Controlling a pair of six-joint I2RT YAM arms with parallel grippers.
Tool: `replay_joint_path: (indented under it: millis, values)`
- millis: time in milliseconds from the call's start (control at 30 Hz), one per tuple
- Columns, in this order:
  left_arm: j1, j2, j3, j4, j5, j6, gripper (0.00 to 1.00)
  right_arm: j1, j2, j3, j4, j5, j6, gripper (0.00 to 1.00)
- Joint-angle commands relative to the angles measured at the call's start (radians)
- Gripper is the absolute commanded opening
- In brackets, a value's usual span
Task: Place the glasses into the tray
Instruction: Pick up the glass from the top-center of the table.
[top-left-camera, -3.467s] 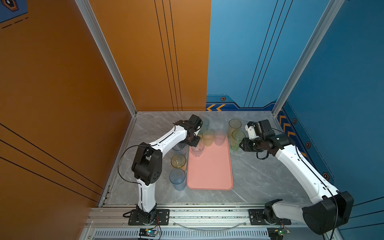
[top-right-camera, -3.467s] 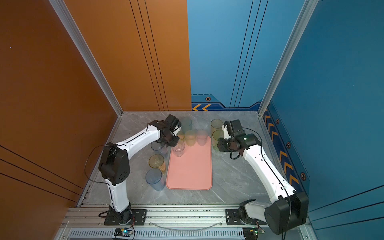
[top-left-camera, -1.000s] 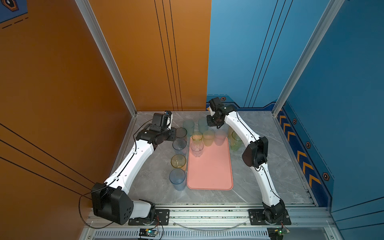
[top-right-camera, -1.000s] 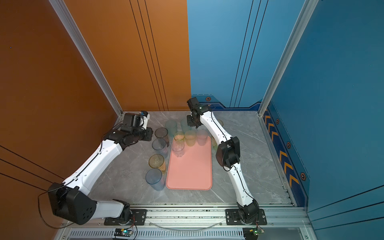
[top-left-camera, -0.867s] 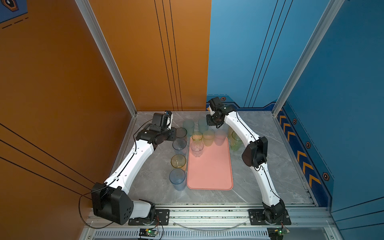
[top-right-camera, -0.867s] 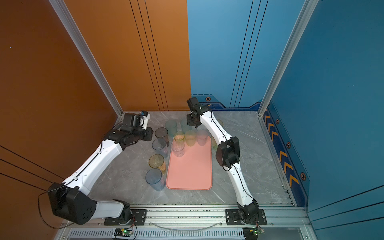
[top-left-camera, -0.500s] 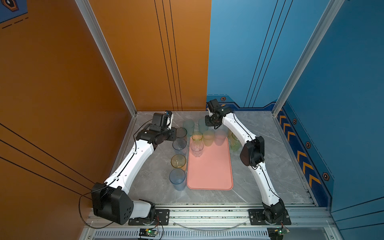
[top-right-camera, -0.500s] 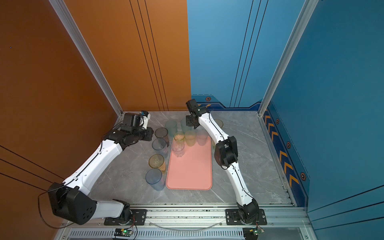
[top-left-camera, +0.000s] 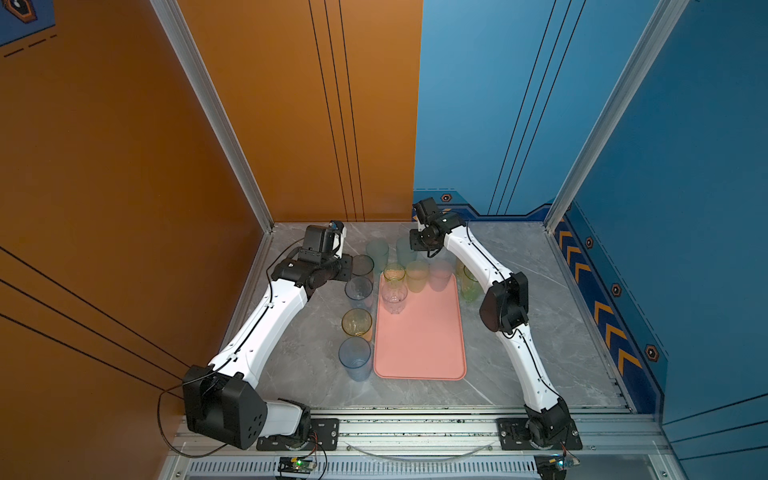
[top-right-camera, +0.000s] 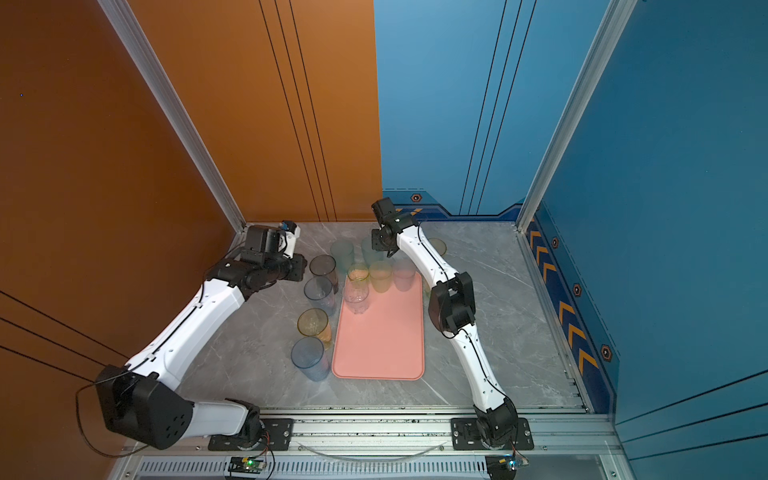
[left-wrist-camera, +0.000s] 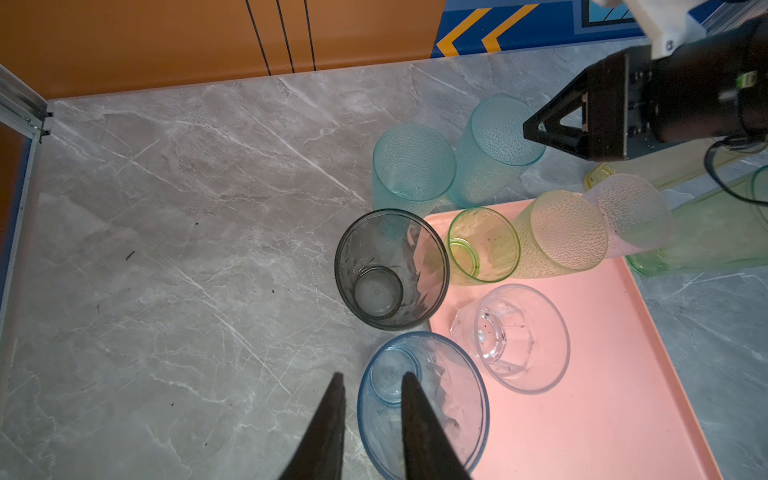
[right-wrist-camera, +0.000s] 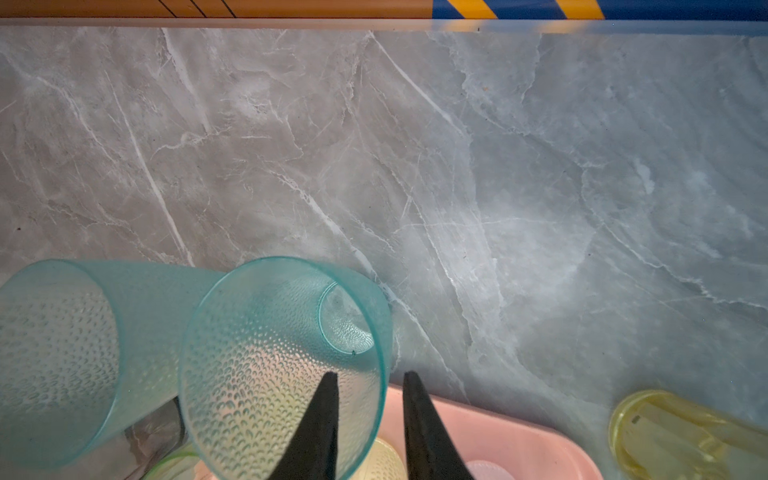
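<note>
Roughly centred, the salmon-pink tray (top-left-camera: 419, 345) lies flat on the grey marble surface (top-left-camera: 540, 345). Four glasses stand at its far end: a clear glass (top-left-camera: 394, 296), a small green glass (top-left-camera: 394, 273), a yellow dimpled glass (top-left-camera: 417, 275) and a pinkish glass (top-left-camera: 440, 274). Just beyond that end, off the tray, stand two teal glasses (top-left-camera: 377, 251). Along the tray's left side, on the surface, runs a row: a grey glass (top-left-camera: 362, 264), a pale blue glass (top-left-camera: 358, 287), an amber glass (top-left-camera: 356, 322) and a tall blue glass (top-left-camera: 354, 357).

The left pincer (left-wrist-camera: 370, 376) has its jaws a little apart, one over the pale blue glass's mouth, the other outside its rim. The right pincer (right-wrist-camera: 370, 376), jaws likewise parted, straddles the rim of the right-hand teal glass (right-wrist-camera: 270, 374). Whether either pincer touches its glass cannot be told.
</note>
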Motion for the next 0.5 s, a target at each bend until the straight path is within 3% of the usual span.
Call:
replay_joint_path:
  millis: [0,467]
  values:
    - [0.013,0.006,-0.018,0.011,0.02,0.018,0.26,0.0,0.025,0.019,0.015,0.018,0.017,0.25]
    - [0.021,0.02,-0.013,0.012,0.026,0.021,0.26,0.001,0.034,0.017,0.016,0.03,0.008,0.14]
